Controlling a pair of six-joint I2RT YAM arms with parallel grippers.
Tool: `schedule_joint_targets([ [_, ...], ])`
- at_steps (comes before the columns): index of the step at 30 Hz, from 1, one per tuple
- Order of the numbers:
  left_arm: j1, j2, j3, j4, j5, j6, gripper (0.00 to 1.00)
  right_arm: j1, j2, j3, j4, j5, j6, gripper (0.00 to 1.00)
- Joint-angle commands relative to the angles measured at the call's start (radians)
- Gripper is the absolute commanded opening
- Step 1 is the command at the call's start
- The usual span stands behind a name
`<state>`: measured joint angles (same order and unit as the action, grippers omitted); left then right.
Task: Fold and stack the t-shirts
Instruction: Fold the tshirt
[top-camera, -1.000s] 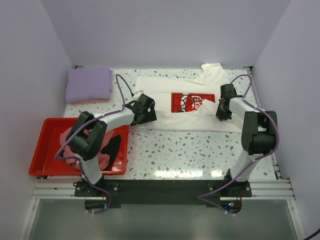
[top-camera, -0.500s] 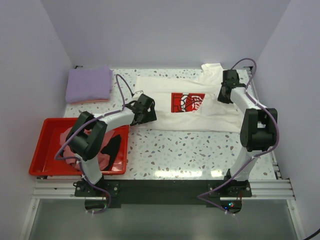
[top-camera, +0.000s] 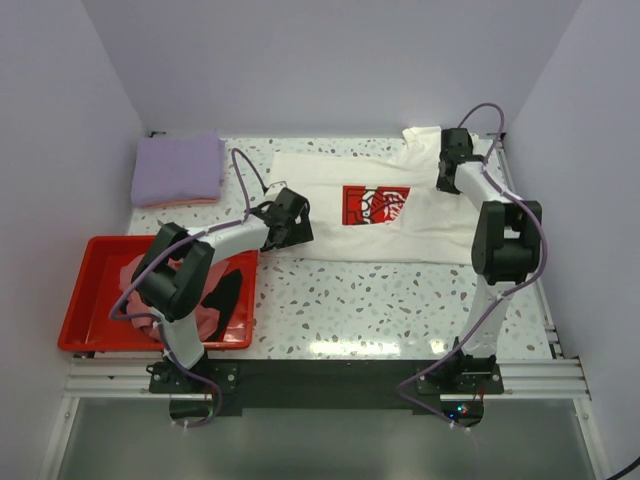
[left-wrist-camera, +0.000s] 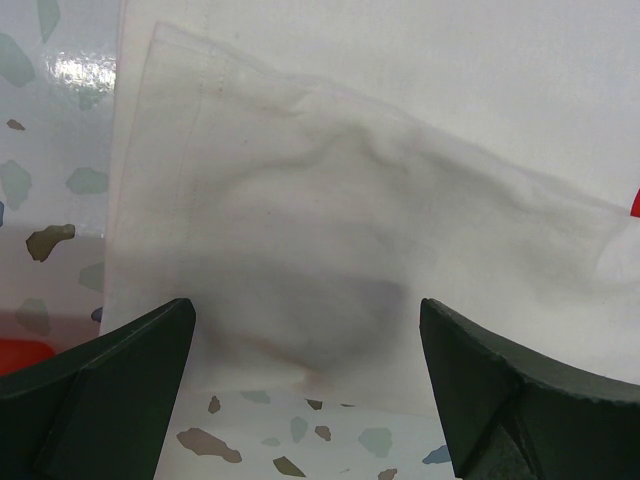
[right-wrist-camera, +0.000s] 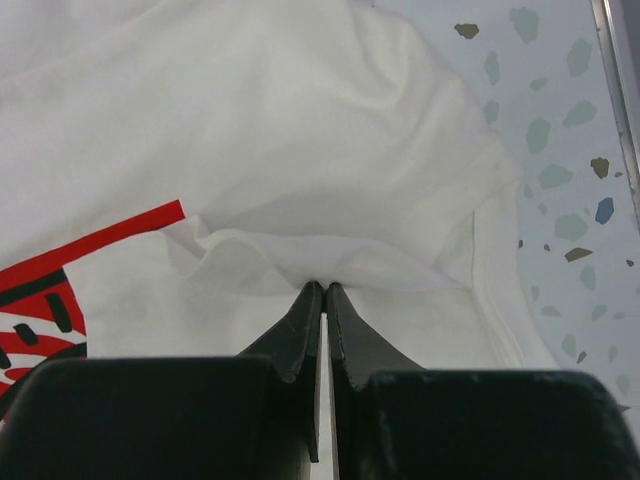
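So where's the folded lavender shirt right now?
In the top view, the lavender shirt lies folded at the far left corner, just beyond the red tray and left of the spread white shirt.

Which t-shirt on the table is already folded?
The lavender t-shirt at the far left corner, a neat block. The white t-shirt lies spread out; the pink one and the black one lie crumpled in the red tray.

We've got the printed tee (top-camera: 370, 232) flat across the back of the table (top-camera: 380, 300), the folded tee (top-camera: 178, 168) left of it in the corner, and the tray (top-camera: 88, 292) in front of that, more tees (top-camera: 222, 293) in it.
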<state>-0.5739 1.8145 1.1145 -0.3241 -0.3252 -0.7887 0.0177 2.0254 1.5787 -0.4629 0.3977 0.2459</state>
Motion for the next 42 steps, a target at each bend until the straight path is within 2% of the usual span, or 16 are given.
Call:
schedule_joint_targets([
  [1, 0.026, -0.015, 0.007, -0.053, -0.052, 0.022, 1.0, 0.001, 0.019, 0.063, 0.001, 0.084, 0.009, 0.04],
  [5, 0.026, -0.007, 0.011, -0.061, -0.058, 0.017, 1.0, -0.001, 0.084, 0.133, -0.06, 0.142, 0.035, 0.05],
  [7, 0.026, 0.0, 0.013, -0.066, -0.058, 0.013, 1.0, -0.001, 0.107, 0.162, -0.075, 0.155, 0.053, 0.09],
  [11, 0.026, 0.0, 0.01, -0.067, -0.063, 0.009, 1.0, -0.005, 0.143, 0.184, -0.019, 0.145, 0.032, 0.11],
  [13, 0.026, 0.0, 0.01, -0.07, -0.061, 0.011, 1.0, -0.009, 0.174, 0.265, -0.08, 0.17, 0.039, 0.11],
  [14, 0.026, -0.001, 0.011, -0.073, -0.063, 0.009, 1.0, -0.012, 0.211, 0.299, -0.109, 0.185, 0.047, 0.15],
  [15, 0.026, -0.003, 0.01, -0.075, -0.066, 0.009, 1.0, -0.01, 0.222, 0.35, -0.137, 0.216, 0.067, 0.22],
  [16, 0.026, -0.004, 0.008, -0.076, -0.067, 0.006, 1.0, -0.012, 0.231, 0.368, -0.176, 0.231, 0.079, 0.35],
  [17, 0.026, -0.01, 0.007, -0.075, -0.067, 0.005, 1.0, -0.013, 0.234, 0.38, -0.19, 0.24, 0.093, 0.56],
  [18, 0.026, -0.014, 0.005, -0.073, -0.067, 0.006, 1.0, -0.012, 0.231, 0.388, -0.2, 0.239, 0.102, 0.68],
  [19, 0.026, -0.017, 0.002, -0.069, -0.067, 0.006, 1.0, -0.012, 0.225, 0.386, -0.201, 0.23, 0.105, 0.99],
  [26, 0.025, -0.023, 0.014, -0.066, -0.063, 0.011, 1.0, -0.009, 0.076, 0.281, -0.165, 0.072, 0.087, 0.99],
  [32, 0.003, -0.027, 0.05, -0.055, -0.046, 0.019, 1.0, 0.028, -0.166, -0.018, -0.12, -0.069, 0.115, 0.99],
  [35, -0.021, -0.029, 0.085, -0.069, -0.061, 0.019, 1.0, 0.056, -0.27, -0.167, -0.106, -0.19, 0.101, 0.99],
  [39, -0.047, -0.014, 0.14, -0.087, -0.071, 0.009, 1.0, 0.093, -0.338, -0.34, -0.057, -0.247, 0.087, 0.99],
  [42, -0.06, 0.011, 0.169, -0.067, -0.046, 0.0, 1.0, 0.096, -0.302, -0.367, -0.025, -0.325, 0.078, 0.99],
])
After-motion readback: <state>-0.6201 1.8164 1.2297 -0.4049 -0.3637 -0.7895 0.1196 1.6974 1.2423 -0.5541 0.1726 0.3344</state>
